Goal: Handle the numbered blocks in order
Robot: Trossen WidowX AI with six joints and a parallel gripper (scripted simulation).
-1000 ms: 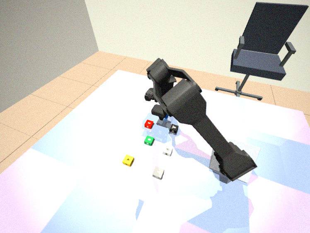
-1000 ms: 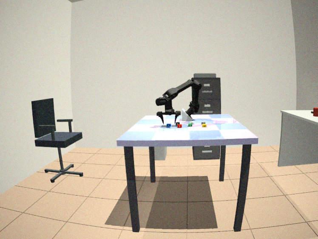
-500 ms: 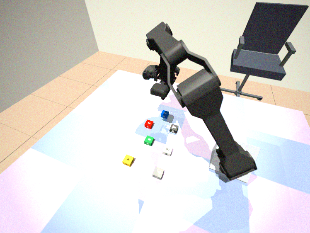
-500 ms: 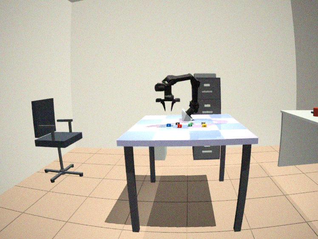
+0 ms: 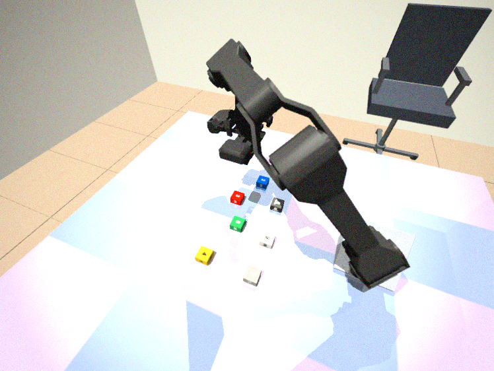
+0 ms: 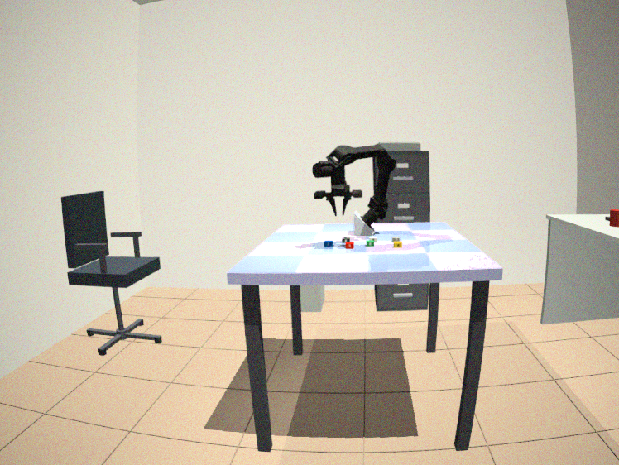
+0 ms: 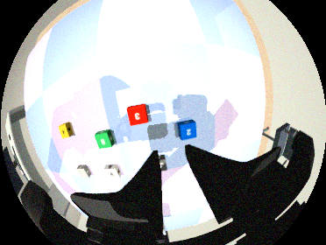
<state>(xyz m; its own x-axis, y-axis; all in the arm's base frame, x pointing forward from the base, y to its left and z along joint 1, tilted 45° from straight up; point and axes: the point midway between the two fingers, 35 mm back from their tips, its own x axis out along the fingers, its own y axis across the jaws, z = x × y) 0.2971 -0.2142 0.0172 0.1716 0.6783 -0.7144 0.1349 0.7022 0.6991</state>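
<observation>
My gripper [image 6: 339,214] [image 7: 171,151] hangs high above the table, its empty fingers part-way apart. A blue block [image 5: 262,182] [image 6: 328,243] [image 7: 187,130] shows 2, and a red block [image 5: 237,197] [image 6: 349,245] [image 7: 138,115] shows 3. A green block [image 5: 237,224] [image 6: 370,243] [image 7: 104,139] may show 8. A black block [image 5: 277,204] [image 6: 345,240] is partly hidden behind a finger in the wrist view. A yellow block [image 5: 203,255] [image 6: 397,244] [image 7: 65,130], a white block [image 5: 266,241] [image 7: 112,171] and a beige block [image 5: 251,276] [image 7: 83,171] have digits too small to read. All rest on the table.
The arm's pale mounting plate [image 5: 401,239] [image 6: 361,228] stands on the checkered table [image 5: 131,239] [image 6: 330,265]. An office chair [image 5: 411,100] [image 6: 112,270] stands beyond one side. A dark filing cabinet [image 6: 415,199] is behind the table.
</observation>
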